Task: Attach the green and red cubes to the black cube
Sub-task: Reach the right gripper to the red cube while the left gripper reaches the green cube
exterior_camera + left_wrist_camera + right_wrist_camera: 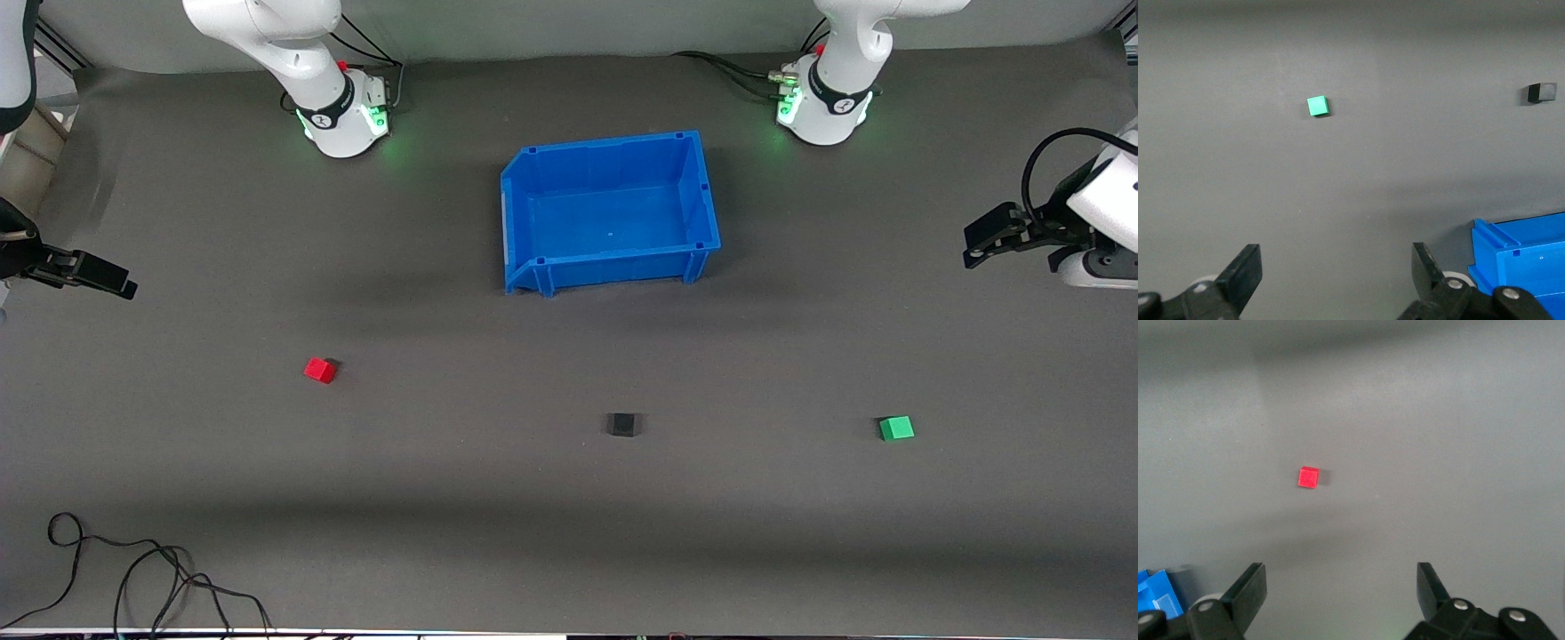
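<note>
Red cube [319, 370]: sitting alone on the grey mat [569, 533], toward the right arm's end of the table, at about eight o'clock from the blue bin [610, 210] and nearer to the front camera than it. It is also showing in the right wrist view [1309, 477], touching nothing.

Black cube [623, 424]: resting on the mat at roughly six o'clock from the bin, nearer to the front camera than the red cube. It is lying between the two coloured cubes and well apart from both. It is appearing at the edge of the left wrist view [1542, 92].

Green cube [896, 428]: lying toward the left arm's end of the table, at about three o'clock from the black cube and about level with it. In the left wrist view [1317, 105] it is sitting flat, with bare mat all around.

Blue bin: standing upright with its open top showing, between the two arm bases and nearer to the camera than they are; one corner is showing in each wrist view.

Left gripper [982, 244]: hanging over the mat's edge at the left arm's end, fingers [1245, 270] spread wide and grasping nothing.

Right gripper [111, 282]: hanging over the mat at the right arm's end, fingers [1250, 588] parted wide, also grasping nothing.

Cable [151, 569]: trailing in loose loops across the mat's corner nearest the camera, at the right arm's end.
</note>
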`<state>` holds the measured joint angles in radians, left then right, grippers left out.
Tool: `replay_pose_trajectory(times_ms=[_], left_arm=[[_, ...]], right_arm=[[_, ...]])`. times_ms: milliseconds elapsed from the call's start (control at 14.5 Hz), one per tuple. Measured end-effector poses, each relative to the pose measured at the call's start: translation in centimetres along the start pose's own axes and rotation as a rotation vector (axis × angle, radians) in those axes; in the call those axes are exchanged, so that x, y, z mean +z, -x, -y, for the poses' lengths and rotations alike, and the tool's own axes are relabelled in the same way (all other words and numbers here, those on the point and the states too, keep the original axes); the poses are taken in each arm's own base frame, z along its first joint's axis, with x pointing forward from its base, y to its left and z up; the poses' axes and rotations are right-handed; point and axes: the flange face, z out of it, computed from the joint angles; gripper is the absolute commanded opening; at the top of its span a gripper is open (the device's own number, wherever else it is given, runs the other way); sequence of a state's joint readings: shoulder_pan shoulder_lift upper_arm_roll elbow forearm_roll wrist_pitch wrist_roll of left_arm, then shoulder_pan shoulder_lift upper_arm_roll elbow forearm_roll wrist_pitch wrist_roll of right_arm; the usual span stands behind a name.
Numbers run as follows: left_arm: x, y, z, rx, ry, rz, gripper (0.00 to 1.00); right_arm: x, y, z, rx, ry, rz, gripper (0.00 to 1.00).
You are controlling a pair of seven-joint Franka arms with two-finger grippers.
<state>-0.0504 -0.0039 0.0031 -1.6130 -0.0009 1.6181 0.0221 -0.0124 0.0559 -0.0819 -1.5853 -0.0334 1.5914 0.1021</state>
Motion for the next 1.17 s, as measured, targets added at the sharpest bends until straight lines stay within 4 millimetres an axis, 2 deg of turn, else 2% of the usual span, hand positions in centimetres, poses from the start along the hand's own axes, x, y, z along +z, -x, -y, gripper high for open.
replay_pose_trajectory(times_ms=[690,828,1034,1172], left_arm=[[-0.7,-0.1,0.1,-0.003,0.0,-0.014,1.0],[-0.7,-0.1,0.2,-0.045,0.0,-0.014,1.0],[-0.8,-0.1,0.4,-0.225,0.002,-0.017,1.0],[-1.0,-0.2,0.4,-0.402,0.005,-0.023,1.0]], right_arm=[[0.1,-0.1,0.0,0.0,-0.001,-0.001,1.0],[0.5,-0.4,0.7,0.011,-0.052,-0.003,1.0],[2.4,-1.1,1.5,0.034,-0.113,0.026,1.0],[5.8,-2.1,1.7,0.042,-0.108,0.076,1.0]])
